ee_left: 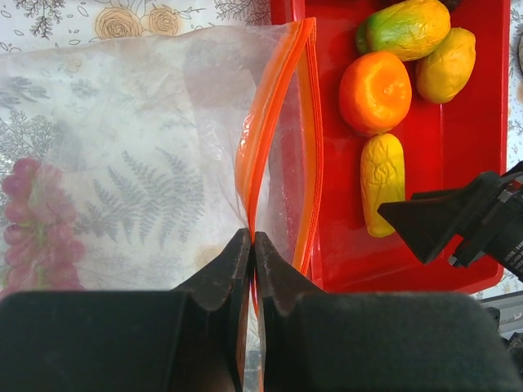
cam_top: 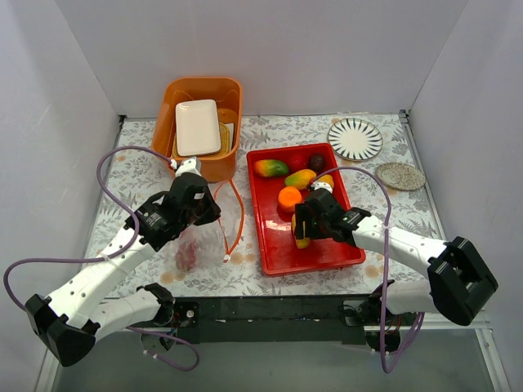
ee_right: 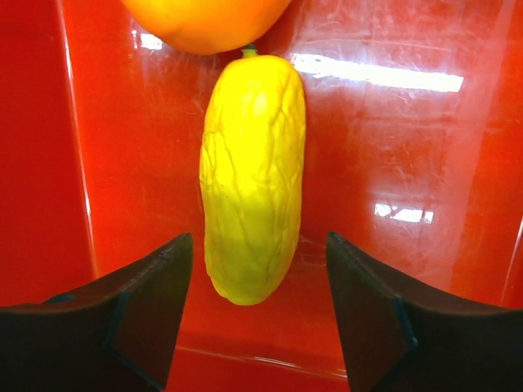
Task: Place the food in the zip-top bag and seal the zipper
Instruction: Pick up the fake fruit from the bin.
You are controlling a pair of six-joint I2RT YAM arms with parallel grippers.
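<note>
Yellow fruit (ee_right: 252, 180), red tray (ee_right: 425, 204)

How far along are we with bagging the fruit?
Done: only the grape bunch lies inside the zip-top bag. In hand: the left gripper pinches the bag's zipper, with the mouth gaping toward the red tray. The right gripper is open around the long yellow piece, not yet gripping. Left: that piece, the orange, the mangoes, the purple ball, then sealing.

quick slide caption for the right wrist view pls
Open right gripper flanking the near end of a long yellow toy fruit in the red tray, an orange just beyond it.
</note>
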